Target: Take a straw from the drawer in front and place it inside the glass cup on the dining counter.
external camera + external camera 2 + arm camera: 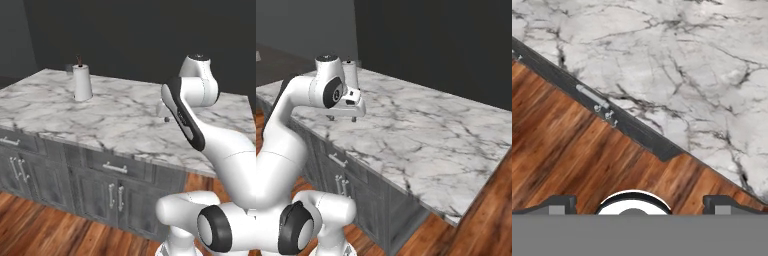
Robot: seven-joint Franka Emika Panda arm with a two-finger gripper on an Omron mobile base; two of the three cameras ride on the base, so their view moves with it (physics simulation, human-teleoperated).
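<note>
Dark walls (125,35), wooden floor (35,225)

Looking straight down past the claw (640,202), its two dark finger tips (559,202) stand wide apart with nothing between them. Directly beneath them lies brown wooden floor (587,155). Ahead of the claw, the dining counter (677,65) spreads out, white marble with grey veins, its dark edge running diagonally. The drawer (619,122) sits closed along that edge, its silver handle (592,97) ahead and left.
</note>
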